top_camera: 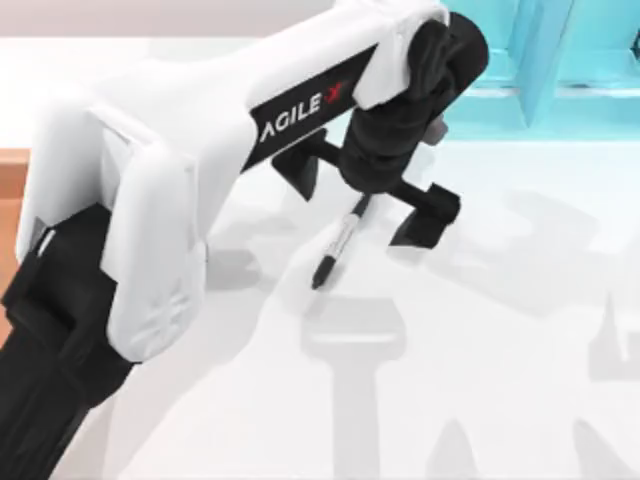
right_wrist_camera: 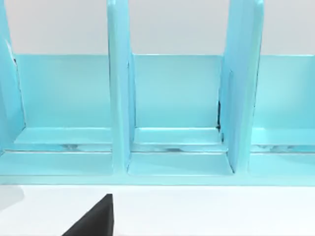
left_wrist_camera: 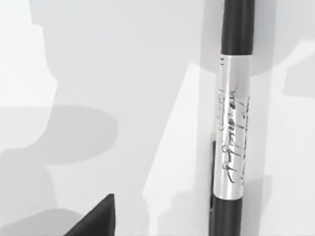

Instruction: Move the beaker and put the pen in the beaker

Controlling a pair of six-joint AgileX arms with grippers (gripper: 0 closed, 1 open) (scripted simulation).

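The pen (top_camera: 338,245) lies flat on the white table (top_camera: 480,400), its black tip toward the front and its far end under my left wrist. My left gripper (top_camera: 355,208) hangs open just above that far end, one finger (top_camera: 297,172) to the pen's left and the other to its right, touching nothing. In the left wrist view the pen (left_wrist_camera: 231,123) shows close up, a silver printed barrel between black ends. The beaker is out of view. My right gripper (right_wrist_camera: 93,221) faces the blue rack.
A light-blue rack (top_camera: 560,60) with upright dividers (right_wrist_camera: 118,98) stands along the table's far right edge. My bulky white left arm (top_camera: 150,200) covers the table's left half. An orange-brown strip (top_camera: 10,170) borders the left edge.
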